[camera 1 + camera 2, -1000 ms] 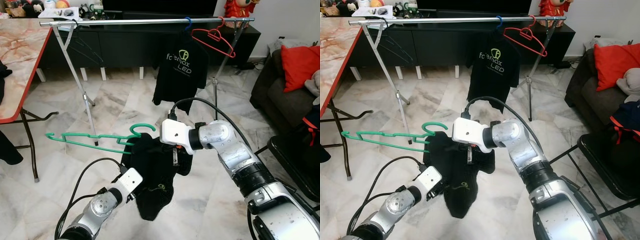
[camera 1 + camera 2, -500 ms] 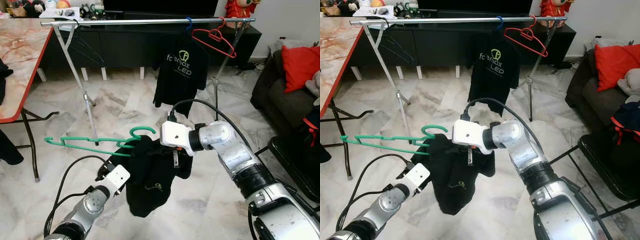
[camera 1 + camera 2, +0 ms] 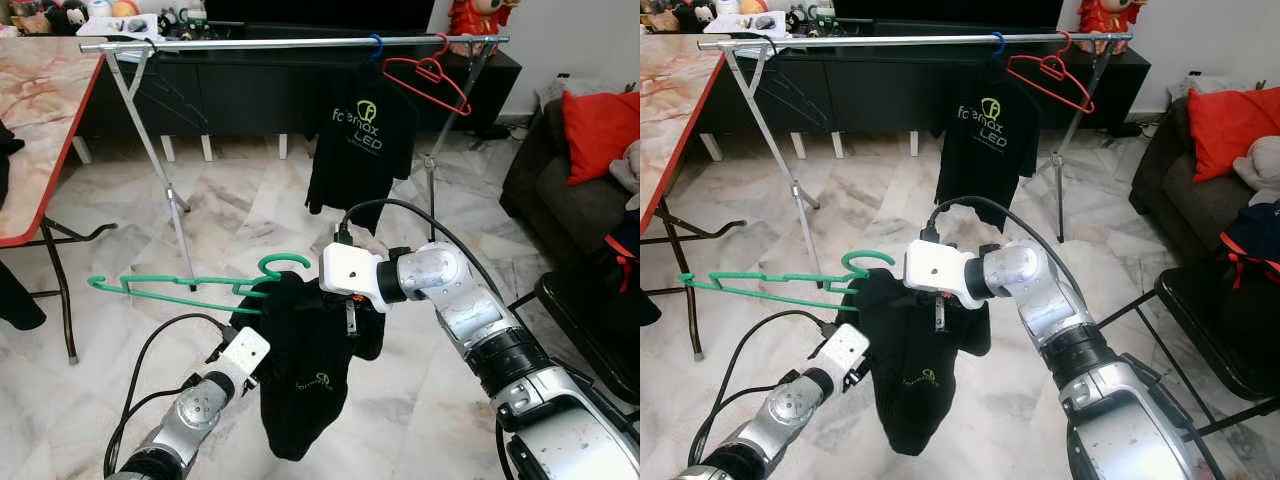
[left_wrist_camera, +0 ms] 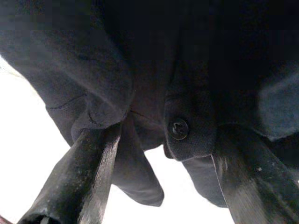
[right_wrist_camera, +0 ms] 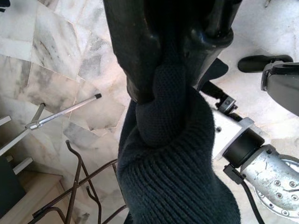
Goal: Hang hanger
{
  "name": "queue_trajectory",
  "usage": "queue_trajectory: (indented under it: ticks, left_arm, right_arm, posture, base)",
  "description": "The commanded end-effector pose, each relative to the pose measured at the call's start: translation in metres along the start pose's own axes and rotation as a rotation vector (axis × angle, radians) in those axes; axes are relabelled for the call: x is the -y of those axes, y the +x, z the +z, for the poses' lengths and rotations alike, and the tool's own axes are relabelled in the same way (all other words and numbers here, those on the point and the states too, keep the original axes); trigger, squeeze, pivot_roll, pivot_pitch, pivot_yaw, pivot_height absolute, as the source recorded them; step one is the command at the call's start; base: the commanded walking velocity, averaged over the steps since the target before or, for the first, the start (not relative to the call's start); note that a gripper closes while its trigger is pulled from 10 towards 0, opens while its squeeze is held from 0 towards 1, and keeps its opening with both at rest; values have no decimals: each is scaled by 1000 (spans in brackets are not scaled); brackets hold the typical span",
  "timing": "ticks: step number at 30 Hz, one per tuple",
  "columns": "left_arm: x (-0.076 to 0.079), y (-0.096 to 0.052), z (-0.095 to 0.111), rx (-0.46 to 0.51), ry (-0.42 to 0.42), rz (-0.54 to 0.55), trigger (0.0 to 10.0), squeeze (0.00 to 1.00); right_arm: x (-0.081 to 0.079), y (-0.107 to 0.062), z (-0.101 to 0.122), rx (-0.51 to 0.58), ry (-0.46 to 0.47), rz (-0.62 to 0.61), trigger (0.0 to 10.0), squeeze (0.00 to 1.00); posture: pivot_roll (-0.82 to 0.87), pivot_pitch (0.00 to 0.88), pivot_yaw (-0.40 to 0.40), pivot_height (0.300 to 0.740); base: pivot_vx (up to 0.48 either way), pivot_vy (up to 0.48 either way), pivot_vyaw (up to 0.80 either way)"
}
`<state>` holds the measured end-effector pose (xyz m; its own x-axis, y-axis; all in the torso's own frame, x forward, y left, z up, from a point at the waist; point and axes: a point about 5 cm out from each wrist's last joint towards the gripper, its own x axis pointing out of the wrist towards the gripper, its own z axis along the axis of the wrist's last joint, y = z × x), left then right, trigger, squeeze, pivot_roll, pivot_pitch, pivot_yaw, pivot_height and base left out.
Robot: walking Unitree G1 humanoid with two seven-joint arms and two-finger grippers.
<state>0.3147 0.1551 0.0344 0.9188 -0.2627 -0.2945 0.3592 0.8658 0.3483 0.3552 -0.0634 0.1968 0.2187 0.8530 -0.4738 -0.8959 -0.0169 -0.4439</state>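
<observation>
My left end effector [image 4: 159, 154] is about as high as half a second ago and tucked closer under the black shirt [image 3: 310, 370]; its fingers [image 4: 88, 172] are spread, with cloth and a button between them. The shirt's hem hangs lower and straighter now than it did then. My right end effector [image 5: 173, 60] stays pinched shut on the shirt's collar, bunching the knit fabric up between its fingers. The green hanger [image 3: 190, 285] is where it was, held in mid-air at the collar, its hook curled up beside my right wrist, its long arm sticking out flat to my left over the marble floor [image 3: 260, 215].

Ahead stands the rail [image 3: 290, 43], a silver bar on slanted legs. A second black shirt [image 3: 358, 150] with a logo hangs from it on a blue hook, and a red hanger [image 3: 428, 75] hangs tilted just right of that. On my left is the marbled surface [image 3: 40, 110] with a red edge; on my right a dark sofa [image 3: 560, 190] with a red cushion [image 3: 600, 125].
</observation>
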Motion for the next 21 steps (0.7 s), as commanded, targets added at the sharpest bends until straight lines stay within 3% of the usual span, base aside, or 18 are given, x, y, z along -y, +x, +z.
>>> queue_trajectory:
  ticks: [1,2,3,5,21]
  left_arm:
    - [1,-2,-3,2,-56,0,10000,0]
    - [1,-3,-3,6,-72,-3,10000,0]
    - [1,-3,-3,10,-91,-8,8941,0]
    - [1,-3,-3,9,-106,-8,0,0]
    - [5,-3,-7,-16,-118,-38,0,0]
  right_arm:
    - [0,-1,4,17,-24,-6,0,0]
    - [0,-1,3,16,-24,-5,0,0]
    - [-1,-1,3,16,-23,-4,0,0]
    - [-1,0,3,15,-22,-4,0,0]
    - [1,-1,3,13,-19,-14,0,0]
  posture:
    - [-29,117,-105,721]
    - [-30,117,-105,721]
    - [-30,117,-105,721]
    - [-30,117,-105,721]
    - [-30,105,-101,721]
  base:
    - [0,0,0]
    - [0,0,0]
    - [0,0,0]
    - [0,0,0]
    - [0,0,0]
